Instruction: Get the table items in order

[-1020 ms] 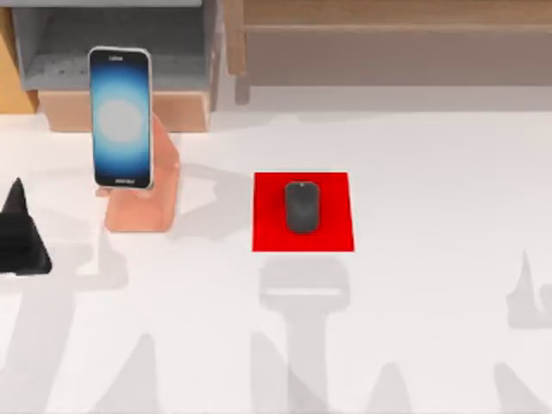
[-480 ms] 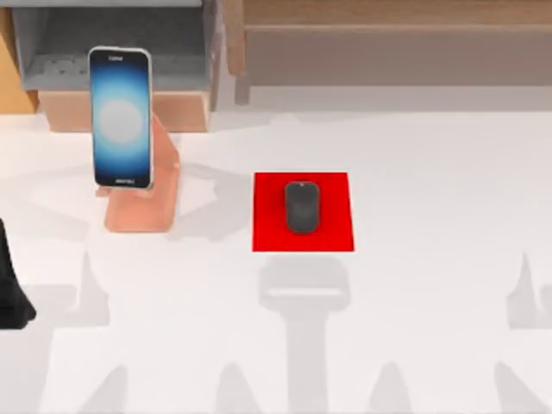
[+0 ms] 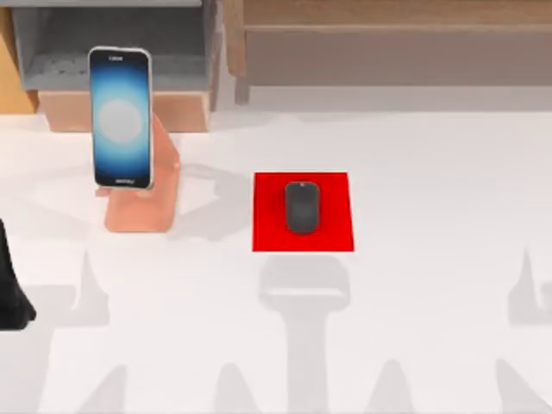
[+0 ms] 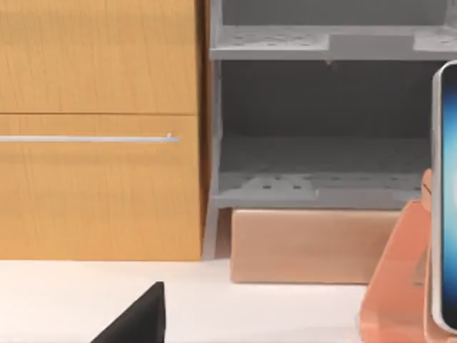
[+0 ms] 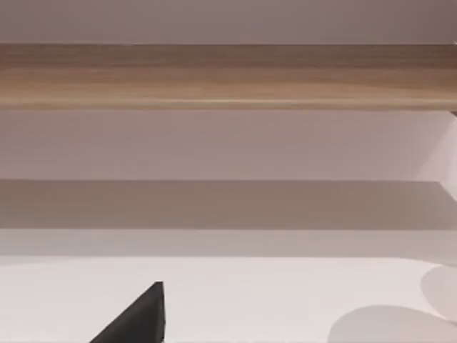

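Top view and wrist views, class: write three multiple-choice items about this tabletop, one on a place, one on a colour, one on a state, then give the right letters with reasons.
1. Where does the mouse lie?
A. on the mat
B. on the bare table
C. in the grey shelf unit

2. What colour is the mat?
A. blue
B. red
C. green

3. How does the smartphone sit?
A. flat on the table
B. propped on the phone stand, screen lit
C. held in a claw

Answers: 1 A, the mouse sits mid-mat with red all round it. 2 B, the square is plainly red. 3 B, the glowing phone leans on the peach stand; the left claw sits apart at the table's left edge.
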Motion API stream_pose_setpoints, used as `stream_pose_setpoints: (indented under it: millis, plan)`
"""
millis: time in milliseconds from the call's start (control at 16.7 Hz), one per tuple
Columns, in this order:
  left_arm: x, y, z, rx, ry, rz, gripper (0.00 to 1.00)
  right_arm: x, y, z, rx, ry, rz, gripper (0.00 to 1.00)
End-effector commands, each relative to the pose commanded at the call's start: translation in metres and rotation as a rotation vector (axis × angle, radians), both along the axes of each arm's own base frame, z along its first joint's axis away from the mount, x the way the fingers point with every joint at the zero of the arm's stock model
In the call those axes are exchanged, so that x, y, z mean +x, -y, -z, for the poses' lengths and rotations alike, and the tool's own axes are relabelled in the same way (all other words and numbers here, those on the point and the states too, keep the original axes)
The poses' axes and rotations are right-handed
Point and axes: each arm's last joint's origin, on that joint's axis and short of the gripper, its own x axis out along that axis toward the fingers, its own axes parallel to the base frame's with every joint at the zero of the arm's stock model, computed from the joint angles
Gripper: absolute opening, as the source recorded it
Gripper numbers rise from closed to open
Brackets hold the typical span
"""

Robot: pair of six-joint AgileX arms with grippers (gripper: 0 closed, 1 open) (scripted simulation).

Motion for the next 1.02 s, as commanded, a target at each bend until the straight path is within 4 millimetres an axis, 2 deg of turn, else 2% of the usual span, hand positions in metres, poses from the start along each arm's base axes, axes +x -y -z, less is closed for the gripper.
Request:
stream_pose_setpoints:
  millis: [300,600,780,1020]
  plan:
    - [0.0,0.0,0.0,0.0,0.0,0.0,1.0,0.018,0.011,-0.012,-0.002,-0.04,0.024,1.0]
    - [0.0,0.0,0.0,0.0,0.0,0.0,1.0,0.056,0.038,-0.017,0.011,-0.102,0.065,1.0]
    - [0.0,0.0,0.0,0.0,0.0,0.0,1.0,0.084,0.065,-0.009,0.028,-0.136,0.094,1.0]
    - [0.0,0.0,0.0,0.0,0.0,0.0,1.0,0.115,0.108,0.018,0.056,-0.163,0.124,1.0]
